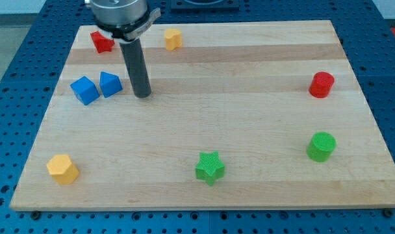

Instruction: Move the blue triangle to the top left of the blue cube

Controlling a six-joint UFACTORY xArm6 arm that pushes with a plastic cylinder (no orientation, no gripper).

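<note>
The blue triangle [110, 84] is seen just off the blue cube's [84, 90] right side; my tip [143, 95] is placed just right. No jaws exist. It should be pushed upward, then leftward.

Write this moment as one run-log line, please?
tip: just right of blue triangle, not touching | blue triangle: right of blue cube, not touching | goal: not yet met

Eight blocks [84, 90] — one rod [138, 68]
</note>
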